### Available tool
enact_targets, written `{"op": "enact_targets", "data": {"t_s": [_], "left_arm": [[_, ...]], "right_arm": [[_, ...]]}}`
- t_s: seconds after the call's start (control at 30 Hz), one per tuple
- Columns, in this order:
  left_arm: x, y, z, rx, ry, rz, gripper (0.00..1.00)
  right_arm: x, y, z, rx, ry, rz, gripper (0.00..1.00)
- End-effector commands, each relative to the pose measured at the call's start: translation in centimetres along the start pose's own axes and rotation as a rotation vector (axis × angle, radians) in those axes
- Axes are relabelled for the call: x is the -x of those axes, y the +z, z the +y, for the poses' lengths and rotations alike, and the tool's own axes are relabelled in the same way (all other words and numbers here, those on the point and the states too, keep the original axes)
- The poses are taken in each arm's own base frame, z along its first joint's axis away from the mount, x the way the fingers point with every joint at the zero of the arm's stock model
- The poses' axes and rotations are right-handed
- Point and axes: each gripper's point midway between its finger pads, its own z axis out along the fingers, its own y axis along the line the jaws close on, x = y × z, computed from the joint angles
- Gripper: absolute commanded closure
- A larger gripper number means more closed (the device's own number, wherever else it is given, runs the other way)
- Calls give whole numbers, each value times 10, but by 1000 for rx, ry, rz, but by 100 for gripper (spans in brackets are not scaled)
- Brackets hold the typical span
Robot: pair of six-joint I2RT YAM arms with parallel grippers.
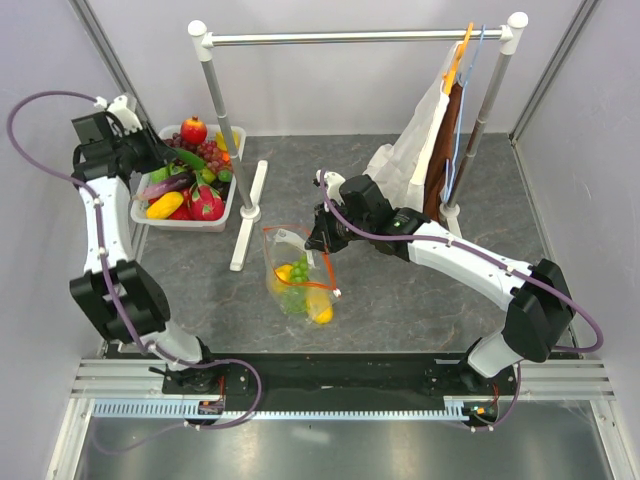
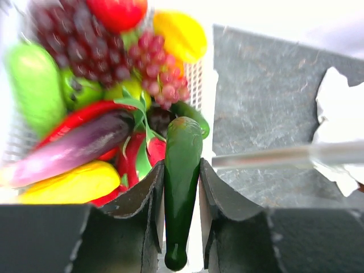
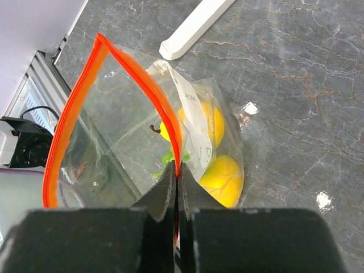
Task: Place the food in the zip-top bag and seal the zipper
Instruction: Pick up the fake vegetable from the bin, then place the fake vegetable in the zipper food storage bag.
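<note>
Right, the bag (image 1: 296, 272) lies on the grey surface (image 1: 410, 305) a little ahead of the arm bases. Two yellow fruits (image 3: 224, 179) and some green grapes (image 3: 168, 161) are already inside, so I judge the loading partway done. Its orange zipper (image 3: 67, 125) gapes in a wide loop, because my right claw (image 3: 176, 173) is pinched tight on one side of that strip and holds it up; that way the mouth stands open for the next drop. Well off to the left, my left claw (image 2: 182, 165) is over the white basket (image 1: 185, 222), its jaws narrowed onto a long green pepper (image 2: 183, 142). The pepper runs lengthwise between the fingers (image 2: 142, 193), its thin end poking back toward the wrist camera. The grip looks square, though the pepper is smooth and tapered, so I would lift gently. The rest of the food (image 1: 190, 165), an eggplant (image 2: 74, 149) among it, is heaped in the basket. Behind it all stands a clothes rack (image 1: 350, 38) with a white cloth (image 1: 412, 150) hanging from it. Its foot (image 1: 248, 212) lies between basket and bag, something to clear on the carry.
</note>
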Motion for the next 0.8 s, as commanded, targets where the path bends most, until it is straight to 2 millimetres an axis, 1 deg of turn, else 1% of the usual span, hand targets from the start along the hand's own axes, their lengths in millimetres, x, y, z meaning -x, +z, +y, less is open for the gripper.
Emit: {"op": "enact_targets", "data": {"t_s": [0.0, 0.03, 0.07, 0.1, 0.13, 0.2, 0.23, 0.27, 0.3, 0.33, 0.4, 0.43, 0.47, 0.53, 0.57, 0.63, 0.67, 0.73, 0.77], "left_arm": [[29, -59, -18, 67, 158, -110, 87], [30, -67, -21, 68, 211, -114, 88], [28, -75, -24, 71, 228, -112, 89], [31, -93, -33, 76, 255, -132, 89], [20, -101, -36, 71, 282, -97, 90], [7, -119, -43, 71, 302, -72, 90], [-4, -137, -56, 37, 322, -53, 90], [-11, -145, -64, 7, 334, -39, 90], [-14, -154, -76, -30, 349, -37, 90], [-29, -167, -97, -123, 349, -2, 90], [-38, -181, -123, -233, 370, 22, 89], [-45, -187, -140, -318, 360, 39, 89], [-60, -192, -154, -372, 343, 95, 89], [-71, -198, -173, -451, 349, 129, 89], [-84, -202, -189, -513, 364, 162, 89], [-100, -203, -203, -562, 361, 212, 89], [-112, -206, -219, -620, 393, 245, 89], [-120, -206, -231, -640, 406, 271, 89], [-126, -208, -241, -672, 419, 284, 89]], "right_arm": [[8, -6, 4, 5, -36, -33, 100], [7, -6, 4, 4, -37, -32, 100], [9, -7, 4, 4, -36, -37, 100], [9, -7, 4, 3, -40, -39, 100], [9, -8, 5, 5, -42, -40, 100], [10, -9, 5, 5, -46, -45, 100], [10, -9, 5, 3, -47, -44, 100], [10, -9, 5, 4, -50, -43, 100], [10, -9, 4, 3, -50, -44, 100], [8, -8, 3, 0, -49, -42, 100], [8, -6, 2, 1, -53, -43, 100], [7, -4, 2, 1, -53, -41, 100], [7, -4, 2, 3, -54, -42, 100], [10, -3, 2, 2, -55, -50, 100], [11, -3, 3, 4, -50, -51, 100], [14, -3, 4, 6, -51, -57, 100], [15, -5, 6, 12, -54, -62, 100], [19, -9, 10, 18, -59, -74, 100], [20, -10, 12, 25, -58, -77, 100]]}}
